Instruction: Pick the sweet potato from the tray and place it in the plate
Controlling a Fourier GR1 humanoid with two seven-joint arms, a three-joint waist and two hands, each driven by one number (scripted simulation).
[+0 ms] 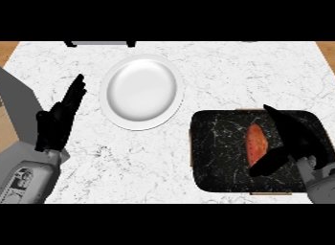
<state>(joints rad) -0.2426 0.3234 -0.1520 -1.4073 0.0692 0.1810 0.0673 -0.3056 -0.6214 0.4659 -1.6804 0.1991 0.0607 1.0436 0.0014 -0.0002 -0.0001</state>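
An orange sweet potato [256, 142] lies lengthwise on the black marbled tray [216, 153] at the right of the counter. My right hand [295, 139] hovers over the tray just right of the sweet potato, fingers straight and pointing away, thumb [265, 164] spread below the potato's near end; it is open and part of the potato may be hidden under it. A white plate [142, 91] sits empty at the counter's middle back, left of the tray. My left hand [59, 119] rests open at the left, fingers up, beside the plate.
The counter [128, 162] is white marble with wooden floor showing past its left and right edges. A dark object [99, 43] sits at the counter's far edge behind the plate.
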